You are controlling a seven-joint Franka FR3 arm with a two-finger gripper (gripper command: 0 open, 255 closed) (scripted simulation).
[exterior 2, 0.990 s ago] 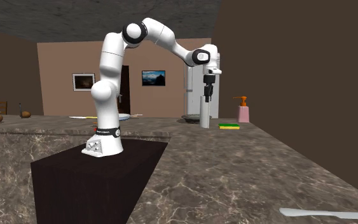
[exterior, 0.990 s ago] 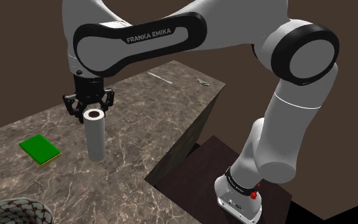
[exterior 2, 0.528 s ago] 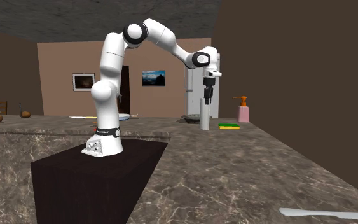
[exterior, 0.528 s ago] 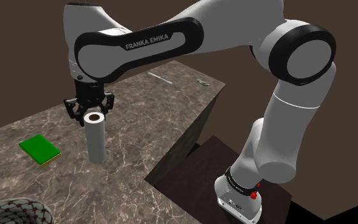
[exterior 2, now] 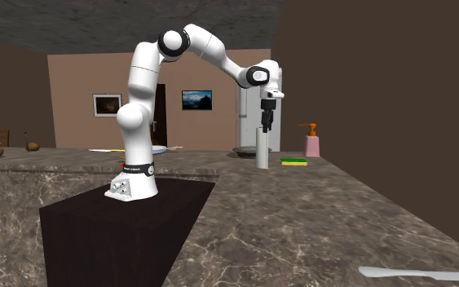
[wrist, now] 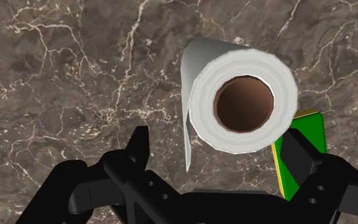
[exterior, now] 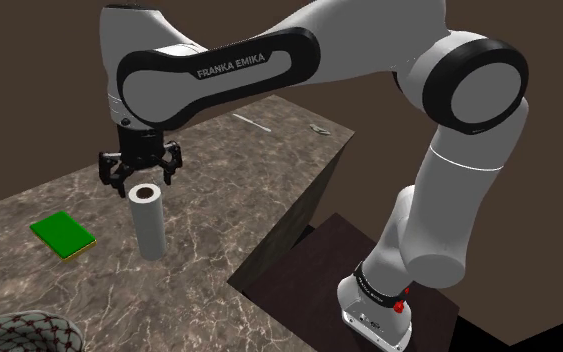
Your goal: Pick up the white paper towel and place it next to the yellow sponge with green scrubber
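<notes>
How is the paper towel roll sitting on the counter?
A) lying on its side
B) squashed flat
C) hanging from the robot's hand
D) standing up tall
D. The paper towel roll stands upright on the counter, with its brown tube hole facing up at the gripper, whose open fingers are not squeezing it.

Dark marbled table (exterior: 219, 200). 1 white paper towel roll (exterior: 147, 222) stands upright on it just below the tool (exterior: 140, 172); 1 green-topped sponge (exterior: 63, 234) lies flat nearby, apart from the roll.
</notes>
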